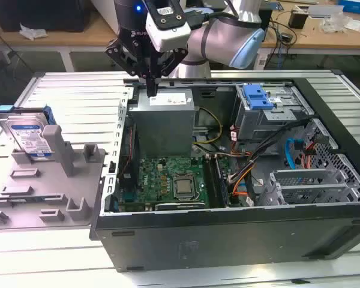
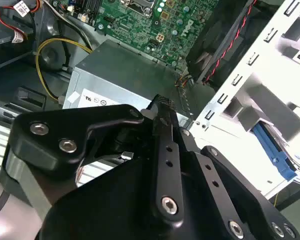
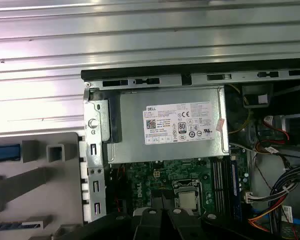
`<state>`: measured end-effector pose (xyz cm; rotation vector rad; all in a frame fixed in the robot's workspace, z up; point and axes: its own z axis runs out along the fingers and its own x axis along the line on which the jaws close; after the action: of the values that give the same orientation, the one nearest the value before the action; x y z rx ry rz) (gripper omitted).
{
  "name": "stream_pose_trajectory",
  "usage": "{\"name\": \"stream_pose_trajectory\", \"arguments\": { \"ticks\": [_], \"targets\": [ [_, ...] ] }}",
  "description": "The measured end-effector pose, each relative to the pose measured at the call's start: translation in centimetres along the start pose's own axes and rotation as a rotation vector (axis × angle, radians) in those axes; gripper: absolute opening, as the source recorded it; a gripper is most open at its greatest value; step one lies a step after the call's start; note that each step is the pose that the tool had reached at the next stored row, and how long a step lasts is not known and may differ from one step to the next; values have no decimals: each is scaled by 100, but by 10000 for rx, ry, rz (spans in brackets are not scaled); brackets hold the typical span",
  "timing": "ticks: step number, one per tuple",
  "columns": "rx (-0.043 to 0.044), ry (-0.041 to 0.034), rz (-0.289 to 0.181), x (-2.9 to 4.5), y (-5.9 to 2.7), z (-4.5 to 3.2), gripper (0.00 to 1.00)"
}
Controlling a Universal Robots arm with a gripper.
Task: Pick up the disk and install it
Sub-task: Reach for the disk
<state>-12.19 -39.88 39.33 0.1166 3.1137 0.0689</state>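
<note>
Disk [image 1: 27, 135] stood on edge in the exterior view's left, at the far left of the frame, its white-and-blue label facing the camera and its blue carrier framing the silver body. It leaned in a slot of a grey moulded fixture [image 1: 48, 180] that lay flat on the ribbed metal tabletop [image 1: 78, 90], just beside the open computer case [image 1: 228, 240]. The gripper [image 1: 150, 90] hung in the upper middle of that frame, well apart from the disk, with its black fingers pressed together into one narrow tip and nothing between them. That tip pointed straight down at the near edge of the grey power supply [image 1: 165, 120], close above it; whether it touched the metal could not be told. In the second wrist view the clenched gripper [image 2: 162, 102] showed as a single dark bar over the same power supply [image 2: 115, 75], with the green motherboard [image 2: 140, 20] beyond. In the first wrist view the power supply [image 3: 175, 125] lay label up inside the case, next to the motherboard [image 3: 165, 175]. Toward the exterior view's right a blue plastic bracket [image 1: 258, 96] sat atop the grey drive cage [image 1: 270, 120], with bundled cables [image 1: 258, 162] running below it. The silver robot arm [image 1: 228, 36] reached in from the top of the frame.
</note>
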Motion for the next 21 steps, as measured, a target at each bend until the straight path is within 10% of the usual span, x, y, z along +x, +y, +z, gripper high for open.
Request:
{"name": "stream_pose_trajectory", "arguments": {
  "ticks": [14,21],
  "targets": [
    [1,0,0,5,0,0,11],
    [0,0,11,249,5,-4,11]
  ]
}}
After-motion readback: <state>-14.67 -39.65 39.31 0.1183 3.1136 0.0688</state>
